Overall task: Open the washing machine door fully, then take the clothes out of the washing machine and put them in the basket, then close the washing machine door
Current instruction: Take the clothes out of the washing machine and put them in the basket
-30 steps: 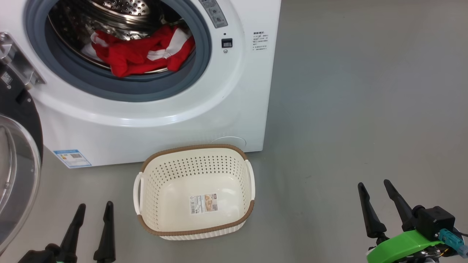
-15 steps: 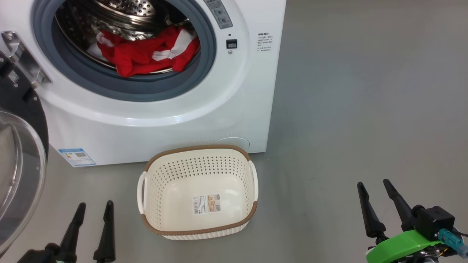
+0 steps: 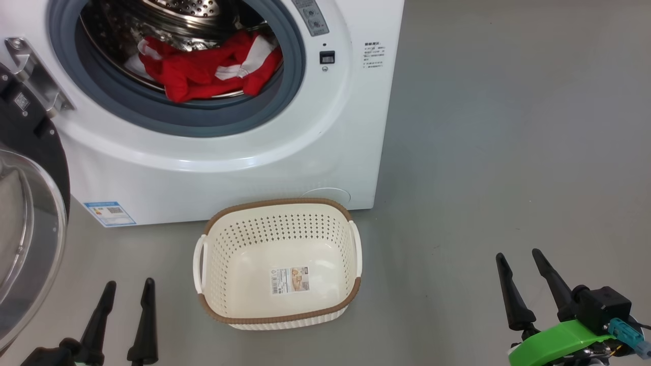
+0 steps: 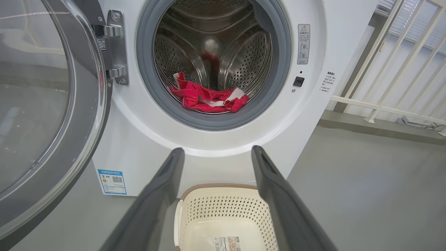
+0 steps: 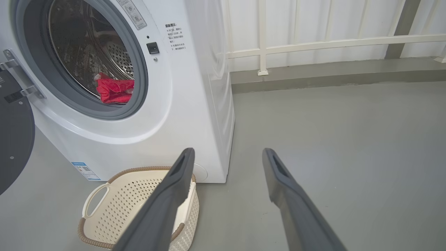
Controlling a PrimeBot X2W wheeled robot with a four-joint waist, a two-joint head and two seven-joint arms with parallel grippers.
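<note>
The white washing machine stands ahead with its door swung out to the left, black rim and clear glass showing. Red clothes with white trim lie at the front of the steel drum, also seen as the clothes in the left wrist view and the clothes in the right wrist view. The cream basket sits on the floor before the machine, holding nothing but its label sticker. My left gripper is open at lower left, left of the basket. My right gripper is open at lower right, over bare floor.
Grey floor stretches to the right of the machine. A white railing runs along the wall behind. The open door stands close on my left side, and the door hinge is bolted to the machine's front.
The head view has shifted, so machine and basket sit slightly further right and higher in the picture. Both grippers hold the same open stance; the clothes have not moved.
</note>
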